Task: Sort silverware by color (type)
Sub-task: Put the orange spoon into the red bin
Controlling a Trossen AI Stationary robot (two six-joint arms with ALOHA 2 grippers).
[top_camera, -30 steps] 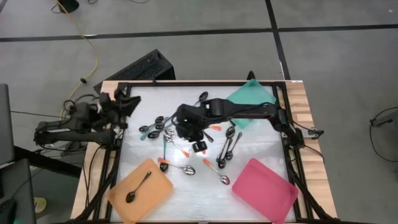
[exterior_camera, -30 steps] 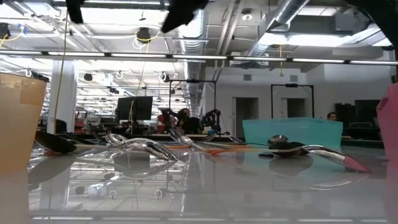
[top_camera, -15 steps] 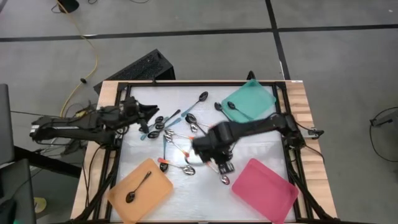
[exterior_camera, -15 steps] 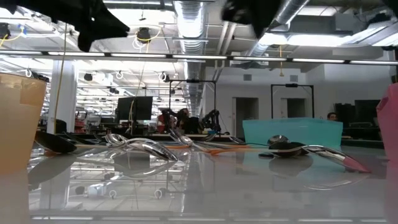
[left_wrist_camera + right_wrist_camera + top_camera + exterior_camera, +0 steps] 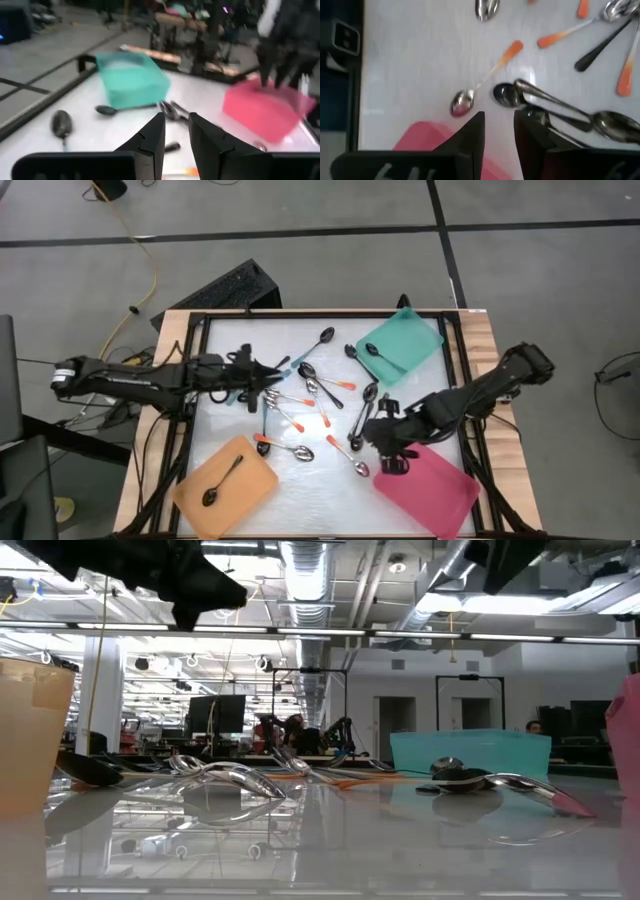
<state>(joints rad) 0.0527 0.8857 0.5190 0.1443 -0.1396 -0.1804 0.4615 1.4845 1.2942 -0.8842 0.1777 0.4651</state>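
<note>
The silverware (image 5: 310,395) lies scattered on the white table's middle: silver spoons, orange-handled ones (image 5: 345,455) and dark ones (image 5: 365,415). One dark spoon lies in the orange tray (image 5: 255,490) and one (image 5: 375,355) in the teal tray (image 5: 410,340). My left gripper (image 5: 270,372) reaches in nearly level from the left, above the left end of the spoon cluster, narrowly open and empty (image 5: 176,135). My right gripper (image 5: 390,463) slants down at the pink tray's (image 5: 430,490) left edge, narrowly open, with table and the tray's edge showing between its fingers (image 5: 499,125).
A black frame (image 5: 190,410) runs round the white table. The orange tray sits at the near left, the pink tray at the near right and the teal tray at the far right. Free white surface lies between the orange and pink trays (image 5: 320,500).
My left gripper has come out from the table's left edge toward the right and sunk a good way, ending over the spoons. My right gripper has swung from the middle spoon cluster toward the near right, up to the pink tray, rolling as it went.
</note>
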